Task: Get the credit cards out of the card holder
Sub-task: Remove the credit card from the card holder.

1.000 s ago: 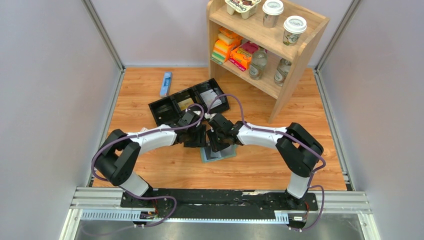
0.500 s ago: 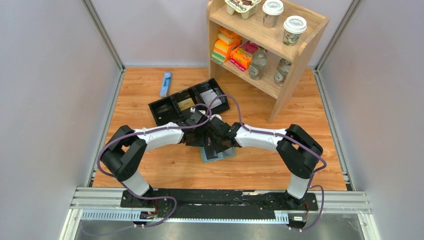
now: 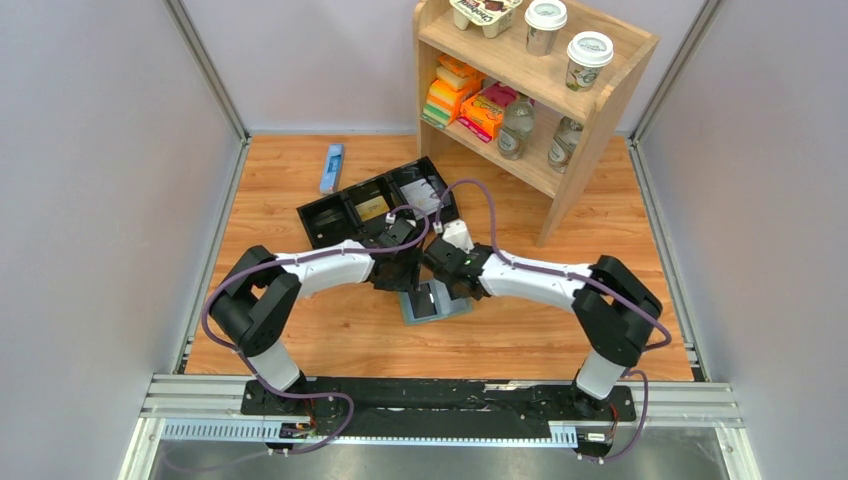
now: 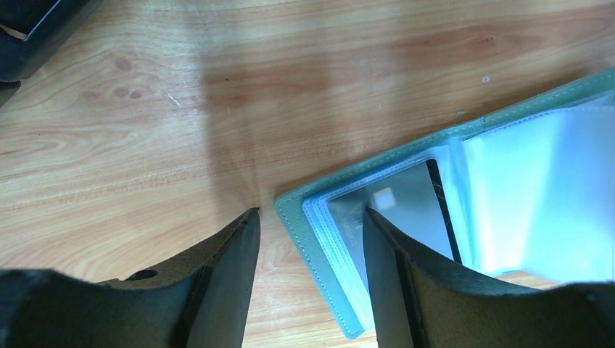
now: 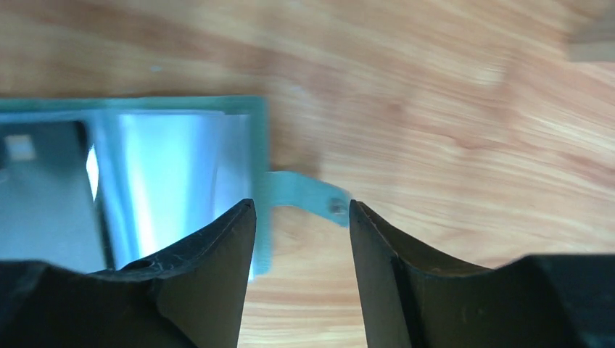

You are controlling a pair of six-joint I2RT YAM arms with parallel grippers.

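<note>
The card holder [image 3: 436, 303] lies open on the wooden table, grey-green outside with pale blue clear pockets. In the left wrist view its corner [image 4: 310, 254] lies between the fingers of my open left gripper [image 4: 306, 214], and a grey card [image 4: 406, 210] shows in a clear sleeve. In the right wrist view my open right gripper [image 5: 301, 204] hovers over the holder's far edge [image 5: 257, 130], with the closing tab [image 5: 308, 190] just beyond the fingertips. From above, the left gripper [image 3: 405, 280] and the right gripper [image 3: 458, 285] flank the holder's back edge. Neither holds anything.
A black three-compartment tray [image 3: 375, 208] stands just behind the grippers. A blue flat object [image 3: 332, 167] lies at the back left. A wooden shelf unit [image 3: 575, 150] with cups, bottles and packets stands at the back right. Grey walls close both sides.
The left gripper has stayed at the holder's left corner. The right gripper has pulled back off the holder toward its right edge, uncovering the open pockets.
</note>
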